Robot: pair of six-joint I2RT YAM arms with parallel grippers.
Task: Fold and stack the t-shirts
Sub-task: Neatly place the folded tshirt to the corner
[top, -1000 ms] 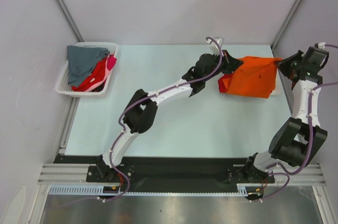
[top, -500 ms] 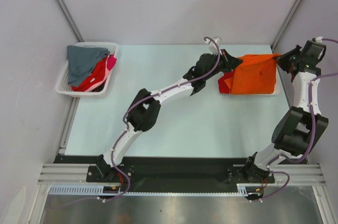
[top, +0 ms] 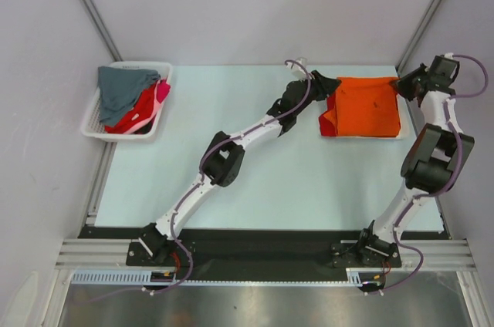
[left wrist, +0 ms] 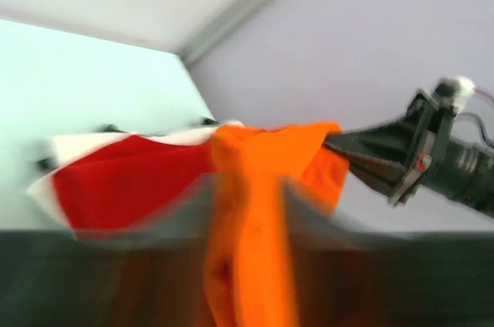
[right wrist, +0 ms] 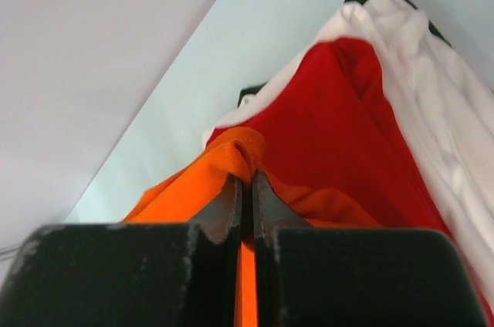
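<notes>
A bright orange t-shirt (top: 364, 105) lies spread flat on a stack at the table's back right. A red t-shirt (top: 327, 123) shows under its left edge. My left gripper (top: 327, 88) is at the orange shirt's left back corner. In the blurred left wrist view its jaws (left wrist: 247, 192) stand apart, open, with orange cloth (left wrist: 316, 150) hanging between them above the red t-shirt (left wrist: 131, 180). My right gripper (top: 397, 88) is at the right back corner, shut on a pinched fold of the orange t-shirt (right wrist: 177, 188) at its tips (right wrist: 247, 176). The red t-shirt (right wrist: 340, 111) lies beyond.
A white mesh basket (top: 91, 129) at the back left holds grey (top: 123, 84), red (top: 131, 116) and pink (top: 161, 94) t-shirts. White cloth (right wrist: 432, 111) lies under the red tee in the stack. Frame posts and grey walls stand close behind both grippers.
Both grippers moved back and down, pulling the orange t-shirt flat over the stack. The left jaws went from shut to open. The right arm stretched further back.
</notes>
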